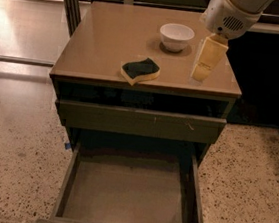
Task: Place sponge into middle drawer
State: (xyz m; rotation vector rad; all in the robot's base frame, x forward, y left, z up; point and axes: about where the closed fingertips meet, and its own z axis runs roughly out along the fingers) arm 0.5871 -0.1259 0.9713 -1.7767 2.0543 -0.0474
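Observation:
The sponge, yellow foam with a dark green top, lies on the cabinet top near its front edge, left of centre. The middle drawer is pulled out wide below, and its grey-brown floor is bare. My gripper hangs pale yellow from the white wrist over the right part of the cabinet top. It is to the right of the sponge, apart from it, and just right of the white bowl.
A shut drawer with a plain olive front panel sits between the cabinet top and the open drawer. Speckled floor lies on both sides. Dark furniture stands to the right, and a metal post at the back left.

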